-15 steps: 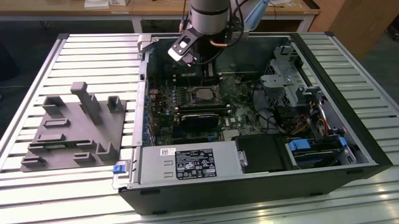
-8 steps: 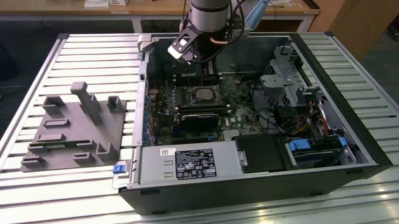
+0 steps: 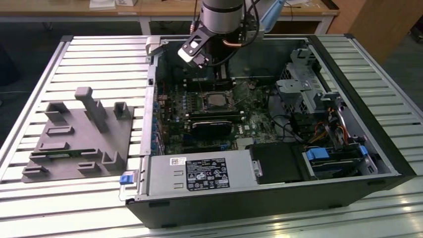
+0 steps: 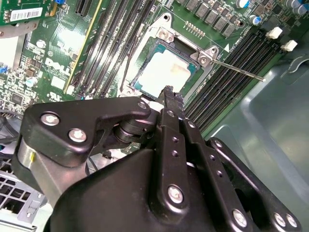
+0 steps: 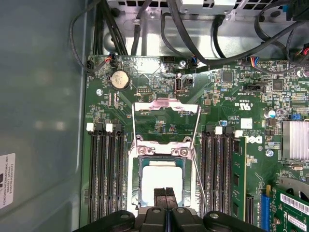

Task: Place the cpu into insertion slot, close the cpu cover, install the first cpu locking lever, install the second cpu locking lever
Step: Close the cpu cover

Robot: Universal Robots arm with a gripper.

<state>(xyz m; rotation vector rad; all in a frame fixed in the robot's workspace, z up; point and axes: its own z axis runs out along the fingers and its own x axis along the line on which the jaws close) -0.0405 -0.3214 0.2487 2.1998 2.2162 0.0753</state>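
Exterior view: an open-sided computer case lies on a slatted metal surface, with a grey moulded fixture at nine o'clock from it. The robot arm reaches into the case from twelve o'clock, above the insertion slot near the middle of the board. First wrist view: the cpu sits in the insertion slot, between banks of memory slots. The cpu cover is swung back on its hinge, away from the chip, so nothing clamps the chip down. A sideways nudge could likely shift it on the pins. The end effector has its two fingers pressed together with nothing between them, and their tips are over one edge of the chip. Whether they touch it cannot be told. The chip lies flat, metal top facing out of the case and edges parallel to the memory slots. Being square, it has no long axis. Second wrist view: the closed end effector points at the cpu, its tip just at the chip's edge. A thin locking lever sticks out loose from a socket corner, across the memory slots. It could probably snag the fingers, and an off-centre push might seat the cover unevenly.
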